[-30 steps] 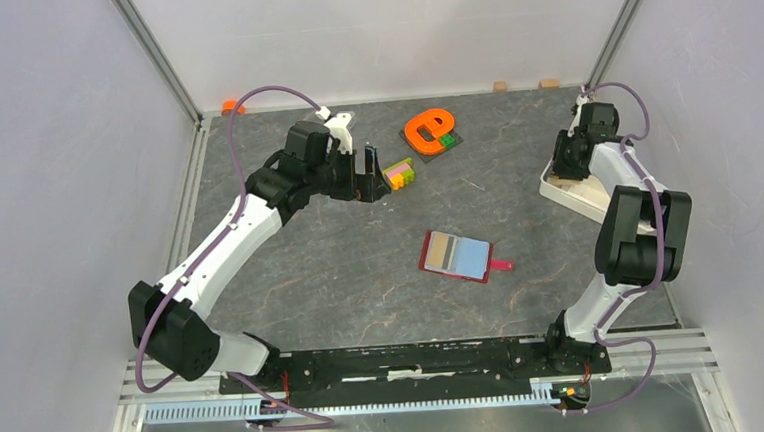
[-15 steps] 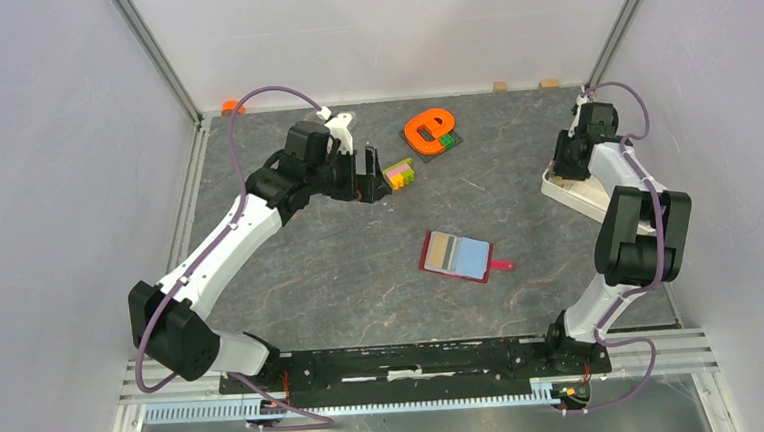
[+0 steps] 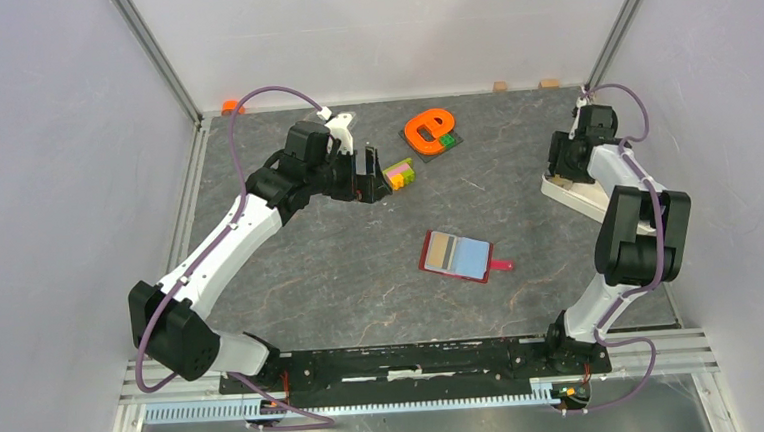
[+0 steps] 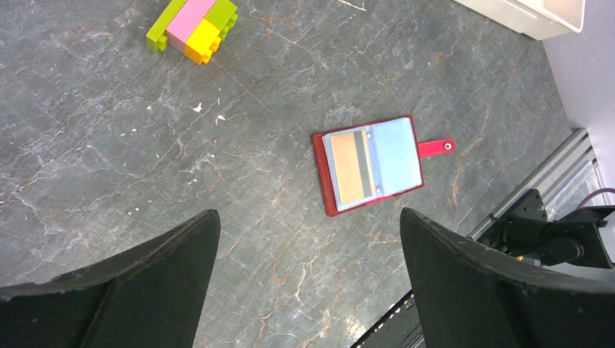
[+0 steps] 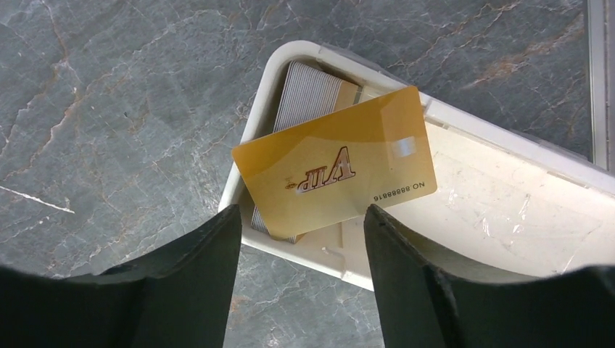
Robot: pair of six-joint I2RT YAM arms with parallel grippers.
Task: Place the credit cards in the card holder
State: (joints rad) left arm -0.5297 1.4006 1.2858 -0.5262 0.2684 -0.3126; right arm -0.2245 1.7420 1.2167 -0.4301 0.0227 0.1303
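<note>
The card holder (image 3: 457, 255) lies open on the table's middle, dark red with a light-blue inside and a red snap tab. A tan card with a dark stripe (image 4: 350, 167) sits in its left pocket. More credit cards are stacked in the end of a white tray (image 5: 508, 217); a gold VIP card (image 5: 337, 170) lies askew on top of the stack. My right gripper (image 5: 300, 214) hovers open just above that card, with its fingers (image 5: 188, 283) not touching it. My left gripper (image 4: 308, 214) hangs open and empty high above the table, up-left of the card holder (image 4: 370, 163).
A block of multicoloured toy bricks (image 3: 399, 174) lies right by the left gripper (image 3: 370, 172). An orange e-shaped piece (image 3: 429, 130) sits on a dark plate behind it. The white tray (image 3: 582, 196) lies along the right wall, under the right gripper (image 3: 563, 165).
The right wrist has shifted very slightly over the tray. The left arm, card holder and bricks have not moved.
</note>
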